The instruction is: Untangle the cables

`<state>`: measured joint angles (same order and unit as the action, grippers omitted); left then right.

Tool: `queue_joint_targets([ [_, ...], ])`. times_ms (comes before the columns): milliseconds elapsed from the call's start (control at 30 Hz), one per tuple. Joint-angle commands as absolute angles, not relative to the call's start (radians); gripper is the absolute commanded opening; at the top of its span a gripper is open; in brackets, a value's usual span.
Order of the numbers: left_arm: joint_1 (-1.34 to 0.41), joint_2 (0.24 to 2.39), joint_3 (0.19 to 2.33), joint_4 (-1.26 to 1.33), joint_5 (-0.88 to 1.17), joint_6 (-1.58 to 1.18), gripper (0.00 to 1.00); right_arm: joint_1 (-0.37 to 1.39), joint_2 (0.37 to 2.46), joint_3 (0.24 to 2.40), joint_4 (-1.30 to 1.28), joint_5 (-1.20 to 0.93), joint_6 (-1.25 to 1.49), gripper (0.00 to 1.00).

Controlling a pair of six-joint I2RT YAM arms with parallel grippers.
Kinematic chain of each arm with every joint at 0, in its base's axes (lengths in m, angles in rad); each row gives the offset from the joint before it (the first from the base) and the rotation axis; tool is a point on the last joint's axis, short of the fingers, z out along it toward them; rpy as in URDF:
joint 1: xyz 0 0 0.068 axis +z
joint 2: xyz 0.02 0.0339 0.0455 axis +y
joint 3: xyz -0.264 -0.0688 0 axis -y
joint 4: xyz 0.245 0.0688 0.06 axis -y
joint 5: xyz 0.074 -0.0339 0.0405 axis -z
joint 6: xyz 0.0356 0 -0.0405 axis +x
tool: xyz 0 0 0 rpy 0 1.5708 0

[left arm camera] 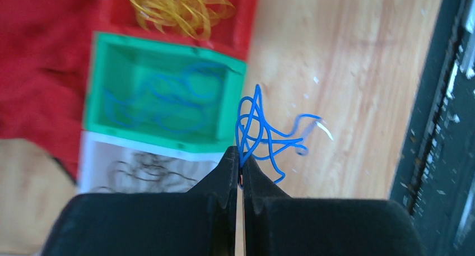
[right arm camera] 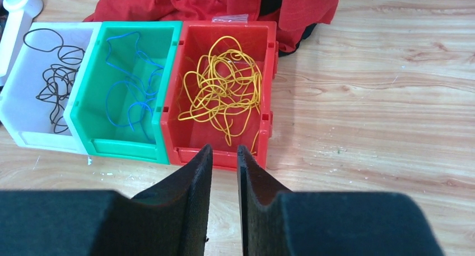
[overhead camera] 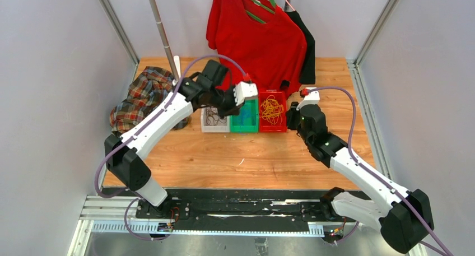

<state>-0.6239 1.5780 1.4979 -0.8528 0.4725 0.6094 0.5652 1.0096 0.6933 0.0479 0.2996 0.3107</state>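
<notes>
While the blue cable [left arm camera: 263, 133] dangles in loose curls over the table [left arm camera: 347, 71], one strand pinched between the pressed-together tips of the left gripper [left arm camera: 241, 165], the green bin [left arm camera: 162, 141] lies just beside it. The right gripper [right arm camera: 224, 155], facing the red bin [right arm camera: 269, 71] of yellow cables [right arm camera: 224, 88], is narrowly parted and empty.

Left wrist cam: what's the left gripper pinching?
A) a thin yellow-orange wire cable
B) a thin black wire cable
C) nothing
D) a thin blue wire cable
D: in the left wrist view the left gripper has its jaws shut on a curl of the thin blue wire cable, outside the green plastic bin.
</notes>
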Motion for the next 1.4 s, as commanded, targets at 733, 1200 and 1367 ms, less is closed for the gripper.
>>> queue_joint_targets([
  [733,-0.585,2.053,1.911,-0.765,0.139,0.594,0.39,0.563,0.942,0.671,0.043,0.439,0.323,0.22],
  [1200,-0.404,1.656,1.824,-0.861,0.312,0.421,0.98,0.562,0.942,0.673,0.024,0.603,0.270,0.69],
  [1367,-0.174,1.401,1.495,-0.628,0.377,0.311,0.98,0.554,0.927,0.544,0.226,0.838,0.118,0.74],
])
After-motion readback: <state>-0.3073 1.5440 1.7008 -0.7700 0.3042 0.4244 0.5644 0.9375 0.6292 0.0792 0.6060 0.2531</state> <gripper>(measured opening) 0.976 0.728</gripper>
